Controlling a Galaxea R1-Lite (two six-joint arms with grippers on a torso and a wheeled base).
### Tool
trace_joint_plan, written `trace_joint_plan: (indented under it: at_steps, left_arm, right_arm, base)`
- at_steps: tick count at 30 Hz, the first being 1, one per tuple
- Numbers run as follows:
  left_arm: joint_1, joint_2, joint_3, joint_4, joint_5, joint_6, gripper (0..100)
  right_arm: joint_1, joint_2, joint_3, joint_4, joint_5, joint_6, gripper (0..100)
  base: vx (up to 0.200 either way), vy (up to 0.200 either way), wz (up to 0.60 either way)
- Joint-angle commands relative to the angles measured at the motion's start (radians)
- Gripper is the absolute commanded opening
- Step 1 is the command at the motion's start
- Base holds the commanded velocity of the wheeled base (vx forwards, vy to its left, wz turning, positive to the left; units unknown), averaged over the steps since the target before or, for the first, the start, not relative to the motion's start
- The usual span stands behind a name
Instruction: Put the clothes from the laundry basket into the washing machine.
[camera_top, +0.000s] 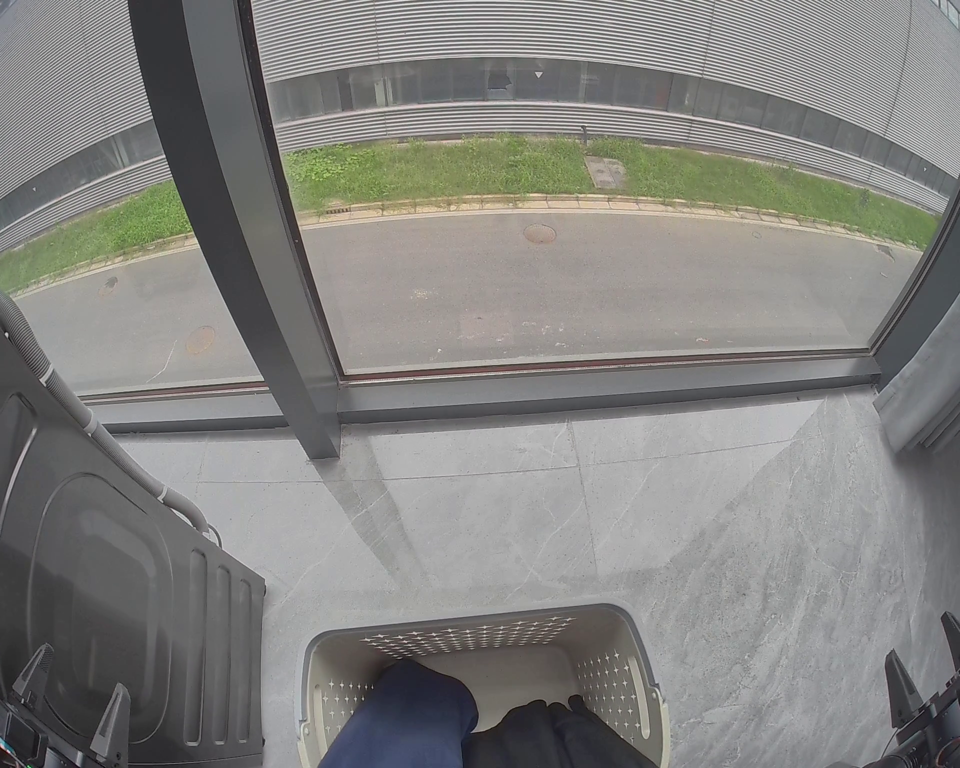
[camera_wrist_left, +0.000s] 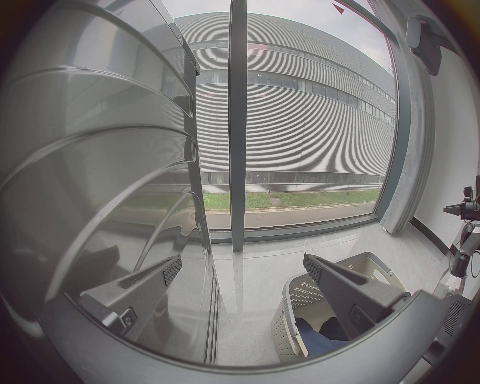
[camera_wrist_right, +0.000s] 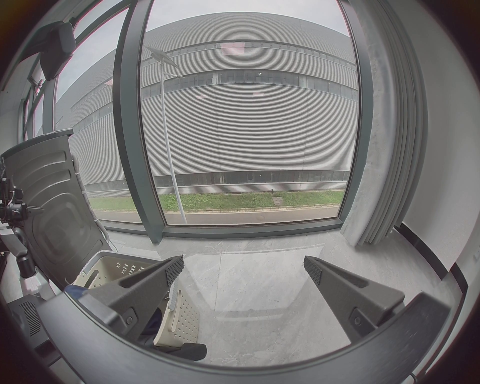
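As it sits beside the washing machine (camera_top: 120, 600), the laundry basket (camera_top: 470, 618) holds clothes (camera_top: 415, 715).

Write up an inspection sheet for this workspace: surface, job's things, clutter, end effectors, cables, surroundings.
Surface: grey tiled floor, bare around the basket.
Job's things: basket on the floor right in front, holding a blue garment and a black garment; washer to the robot's left, its ribbed grey panel standing upright.
Clutter: nothing seen.
End effectors: left end effector open and empty, beside the washer; right end effector open and empty, to the right of the basket.
Cables: a ribbed hose runs along the washer's far edge.
Surroundings: window ahead, curtain at far right.
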Motion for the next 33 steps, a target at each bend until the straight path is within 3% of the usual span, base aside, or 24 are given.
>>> trace_joint_plan:
  at_steps: [1, 33]
  left_arm:
    - [0.000, -0.018, 0.016, 0.000, 0.000, 0.000, 100]
    - [0.000, -0.018, 0.016, 0.000, 0.000, -0.005, 100]
  right_arm:
    - [0.001, -0.016, 0.018, 0.000, 0.001, -0.001, 100]
    - [0.001, -0.016, 0.018, 0.000, -0.004, 0.002, 100]
  base:
    - [0.000, 0.000, 0.00]
    - [0.000, 0.000, 0.00]
